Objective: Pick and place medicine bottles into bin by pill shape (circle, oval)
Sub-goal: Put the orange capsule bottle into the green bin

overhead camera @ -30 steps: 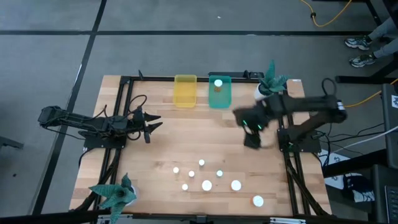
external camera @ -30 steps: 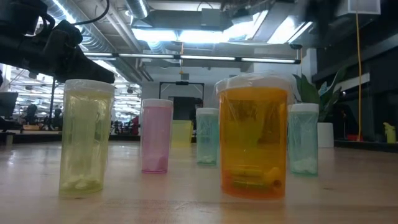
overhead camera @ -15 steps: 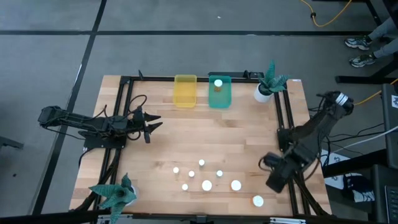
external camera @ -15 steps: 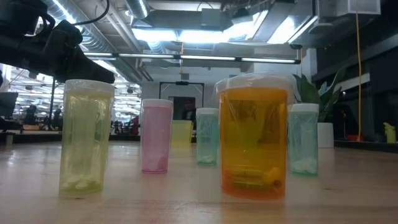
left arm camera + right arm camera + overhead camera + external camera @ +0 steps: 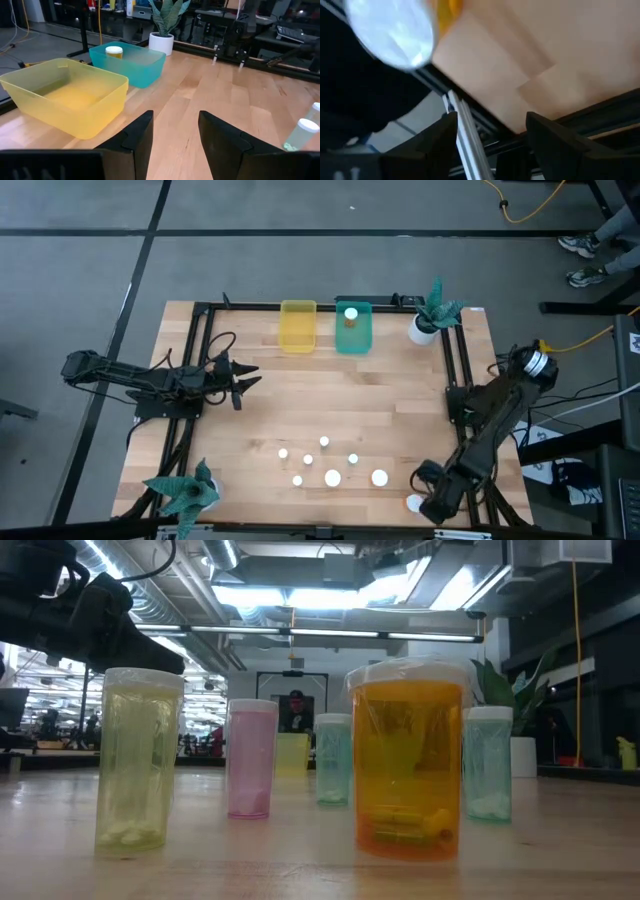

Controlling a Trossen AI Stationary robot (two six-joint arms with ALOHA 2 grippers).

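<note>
High view: right gripper [image 5: 432, 505] sits low at the near right corner of the wooden table [image 5: 320, 405], directly beside an orange-bodied bottle with a white cap [image 5: 414, 502]. Right wrist view shows both fingers spread with bare table and frame rail between them; the white cap [image 5: 390, 31] lies ahead of the fingertips and off to one side, not between them. Jaws parted, holding nothing.

Left gripper [image 5: 243, 383] waits over the left side of the table, pointing toward its middle. Left wrist view: its two fingers stand apart with only wood showing in the gap. Ahead of them, the yellow bin [image 5: 67, 95] is nearest, the teal bin [image 5: 132, 62] just beyond and beside it, one white-capped bottle [image 5: 114, 51] standing inside the teal one. A white plant pot [image 5: 161, 42] stands past the bins.

Seven loose bottles [image 5: 332, 477] stand clustered in the near middle of the table, between the two grippers and well apart from both bins. Low view: yellow-green [image 5: 140, 760], pink [image 5: 251, 757], orange [image 5: 408, 770] and teal [image 5: 488, 762] bottles all upright.
</note>
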